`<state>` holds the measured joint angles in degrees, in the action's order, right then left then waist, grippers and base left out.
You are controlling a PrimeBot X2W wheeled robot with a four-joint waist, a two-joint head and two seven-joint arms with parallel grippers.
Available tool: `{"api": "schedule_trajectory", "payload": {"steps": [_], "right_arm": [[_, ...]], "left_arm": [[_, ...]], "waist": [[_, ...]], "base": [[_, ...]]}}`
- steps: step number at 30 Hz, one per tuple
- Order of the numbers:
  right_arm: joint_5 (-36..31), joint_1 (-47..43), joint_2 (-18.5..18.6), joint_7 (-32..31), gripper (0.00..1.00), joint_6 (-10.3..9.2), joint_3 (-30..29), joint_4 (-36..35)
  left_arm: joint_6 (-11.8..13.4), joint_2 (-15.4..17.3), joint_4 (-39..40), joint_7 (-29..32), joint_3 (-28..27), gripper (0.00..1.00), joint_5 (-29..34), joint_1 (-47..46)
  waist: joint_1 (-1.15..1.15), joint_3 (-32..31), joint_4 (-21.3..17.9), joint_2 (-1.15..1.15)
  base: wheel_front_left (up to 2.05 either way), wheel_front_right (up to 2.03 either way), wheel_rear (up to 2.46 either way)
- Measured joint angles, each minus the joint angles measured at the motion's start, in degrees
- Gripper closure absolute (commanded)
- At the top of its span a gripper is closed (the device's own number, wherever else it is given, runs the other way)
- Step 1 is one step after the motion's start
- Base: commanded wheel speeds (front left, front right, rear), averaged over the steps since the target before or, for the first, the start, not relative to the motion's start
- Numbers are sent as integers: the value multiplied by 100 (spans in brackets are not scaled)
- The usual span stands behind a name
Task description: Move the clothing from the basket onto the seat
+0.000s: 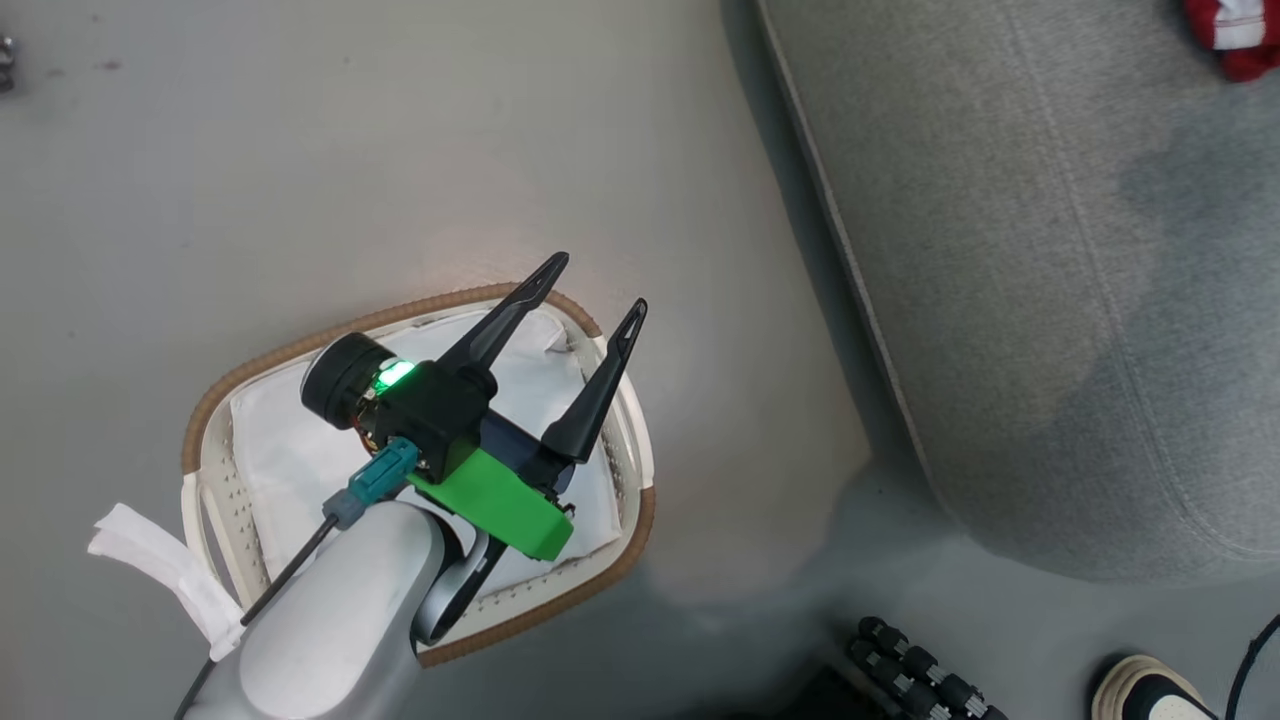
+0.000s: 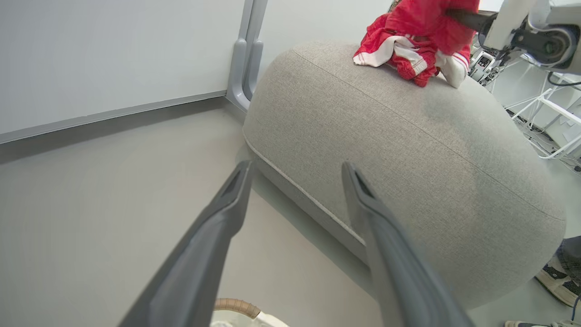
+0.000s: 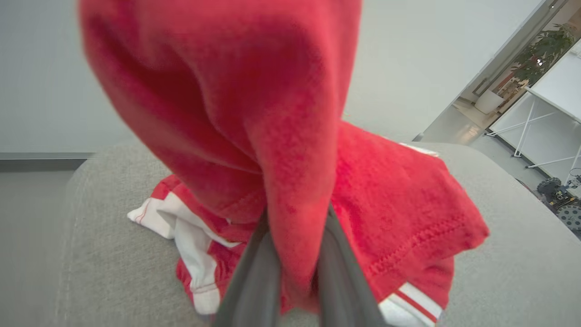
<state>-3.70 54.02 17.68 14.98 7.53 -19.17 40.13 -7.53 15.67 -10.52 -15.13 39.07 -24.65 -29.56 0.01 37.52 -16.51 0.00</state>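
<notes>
While the right fingers [image 3: 254,281] pinch a raised fold of the red clothing [image 3: 218,113] heaped on the seat [image 3: 100,254], the left fingers [image 1: 505,318] stand spread over the basket [image 1: 215,470].

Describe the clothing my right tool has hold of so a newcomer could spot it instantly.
Find the large grey woven-fabric sofa beside the oval white perforated basket. At the sofa's far end lies a crumpled red soft-fabric jersey with white trim stripes, one fold pinched in the right tool. Its bright red sets it apart; the basket's lining sheet is plain white.
</notes>
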Motion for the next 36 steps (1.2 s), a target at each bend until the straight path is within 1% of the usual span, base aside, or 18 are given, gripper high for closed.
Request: {"api": "schedule_trajectory", "payload": {"steps": [6,10,11,12,13,14,19,28,32,36], "right_arm": [[-159,-344,-279,1,100,0,-461,-124],[-264,-425,-363,1,100,0,-743,-222],[-292,-433,-383,1,87,0,-804,-252],[-301,-435,-403,1,54,0,-864,-272],[-330,-437,-426,1,25,0,-922,-309],[-375,-441,-439,1,0,0,-956,-330],[-557,-663,-503,1,0,0,-1125,-318],[-589,-1337,-505,1,0,0,-1300,-358],[-546,-1650,-469,1,0,0,-1291,-350],[-538,-1935,-555,2,0,0,-1068,-498]], "left_arm": [[1,13,-36,0,-9,0,1,-45],[0,30,-80,-1,-35,0,-2,-45],[1,29,-92,-1,-42,0,-9,-44],[0,29,-105,-1,-45,0,-16,-44],[0,29,-126,-1,-48,0,-29,-43],[0,24,-152,-1,-59,0,-31,-41],[0,-48,-245,-1,-122,0,-55,21],[0,-218,-476,0,-324,0,-96,370],[0,-289,-557,0,-437,0,-102,530],[0,-388,-614,-1,-578,0,-101,687]], "waist": [[0,154,140,0],[0,138,147,0],[-1,122,144,0],[-1,105,142,0],[0,81,139,0],[0,52,137,0],[-1,-144,126,0],[-1,-714,110,0],[-1,-1005,107,0],[-1,-1285,117,0]], "base": [[0,0,0],[0,0,0],[0,0,0],[0,0,0],[0,0,0],[0,0,0],[0,0,0],[0,0,0],[0,0,0],[0,0,0]]}}
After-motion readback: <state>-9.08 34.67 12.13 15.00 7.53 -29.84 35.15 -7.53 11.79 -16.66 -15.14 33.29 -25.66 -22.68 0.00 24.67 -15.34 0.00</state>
